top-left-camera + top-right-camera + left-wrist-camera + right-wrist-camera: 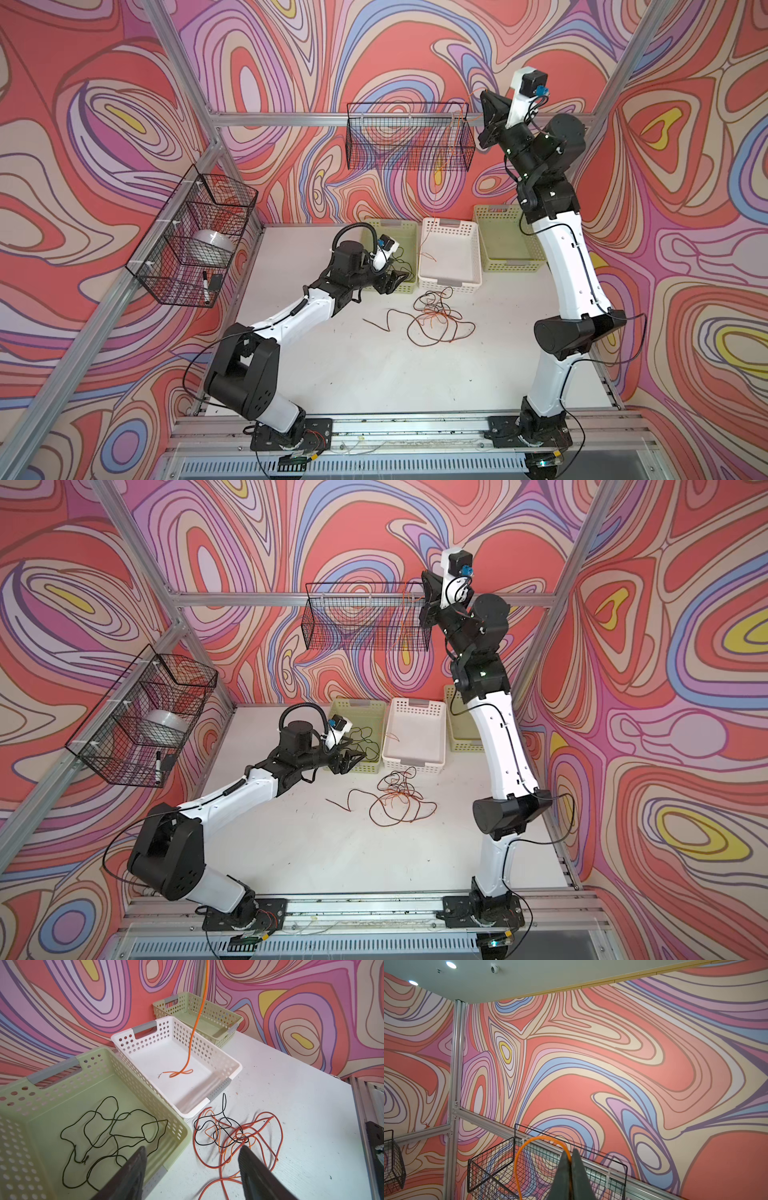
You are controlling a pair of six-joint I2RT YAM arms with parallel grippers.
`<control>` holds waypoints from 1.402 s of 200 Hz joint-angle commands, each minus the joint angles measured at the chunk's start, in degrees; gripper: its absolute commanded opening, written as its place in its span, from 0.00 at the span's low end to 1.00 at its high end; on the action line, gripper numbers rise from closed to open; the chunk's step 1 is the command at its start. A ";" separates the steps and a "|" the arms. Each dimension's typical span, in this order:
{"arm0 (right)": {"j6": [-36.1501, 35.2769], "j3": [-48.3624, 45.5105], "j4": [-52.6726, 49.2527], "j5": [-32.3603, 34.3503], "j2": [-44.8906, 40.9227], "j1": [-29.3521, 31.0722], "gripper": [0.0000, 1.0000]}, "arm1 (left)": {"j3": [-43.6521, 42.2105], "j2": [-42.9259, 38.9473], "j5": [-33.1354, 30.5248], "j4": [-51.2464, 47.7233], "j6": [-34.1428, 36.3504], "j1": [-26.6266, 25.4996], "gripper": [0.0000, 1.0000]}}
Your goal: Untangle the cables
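Probably light, limp and snag-prone, the thin orange, black and brown cables (435, 319) lie knotted on the white counter (374, 374) just right of the left hand (192, 1148), jaws apart, while the right hand (572, 1154), high at the far right, pinches one orange strand (197, 1022); take a loose outer loop.

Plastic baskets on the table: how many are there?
3, side by side in a top view: left green basket, white basket in the middle, right green basket. None seems hidden.

The wall (104, 83) swirls in coral, lilac, blue, cream and yellow bands. The surface (374, 374) is white. At frame centre stand three perforated baskets with grey handles: left green basket (409, 232), white basket (451, 232) and right green basket (494, 216). There is a dark green cable (110, 1097), an orange cable (195, 1028), and a tangle (242, 1139) of orange, reddish-brown and black.
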 commanded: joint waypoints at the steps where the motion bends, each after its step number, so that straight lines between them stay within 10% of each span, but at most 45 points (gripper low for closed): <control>1: -0.54 -0.70 1.06 -0.64 0.39 -1.20 0.00 | 2.48 1.05 -0.60 2.33 0.63 -0.72 0.72; 98: 4.93 -41.83 11.86 8.70 -8.57 -1.49 0.00 | -0.93 -5.39 -6.29 -3.69 6.40 -0.96 0.71; 184: 10.14 -54.34 7.26 11.63 0.55 2.07 0.01 | -3.34 -11.08 -9.15 -14.77 11.37 -0.97 0.71; 232: 13.02 -55.33 3.99 12.05 4.46 2.60 0.44 | -6.50 -14.22 -8.14 -21.75 11.08 -1.01 0.70; 280: 11.83 -58.01 1.77 12.56 -2.96 2.69 0.65 | -11.35 -15.05 -7.69 -21.53 6.08 -2.13 0.69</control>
